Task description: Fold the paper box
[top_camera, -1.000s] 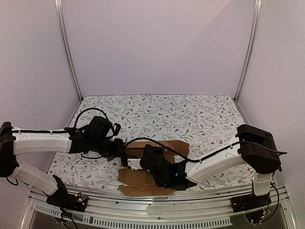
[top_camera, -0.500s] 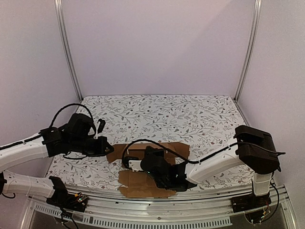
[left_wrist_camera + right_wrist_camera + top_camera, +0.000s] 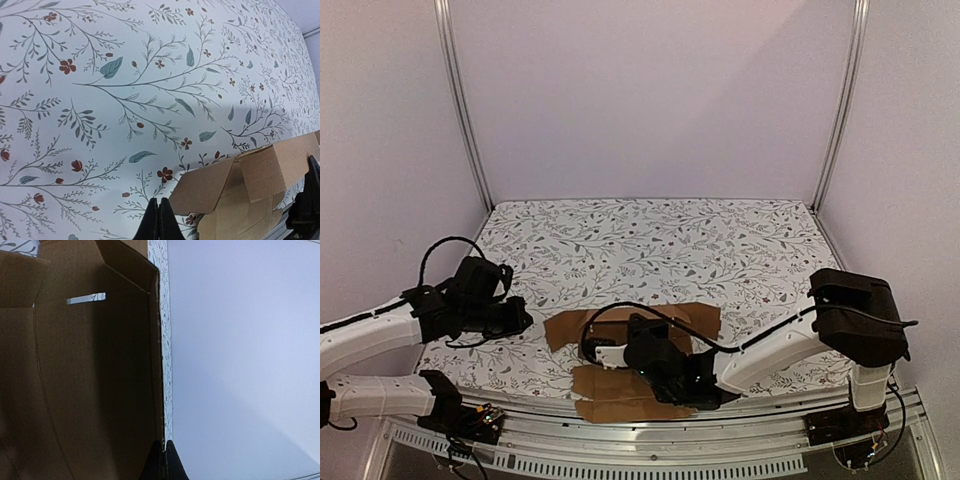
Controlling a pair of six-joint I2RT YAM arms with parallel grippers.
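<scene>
Right gripper [image 3: 163, 455] pinches the paper box [image 3: 90, 380] wall; we see our left gripper [image 3: 158, 222] closed empty, near it.

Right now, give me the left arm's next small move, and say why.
Probably move the left end effector rightward to the paper box, opening it on the way. It sits shut, off the cardboard, while the right end effector seems to pinch a raised wall.
</scene>
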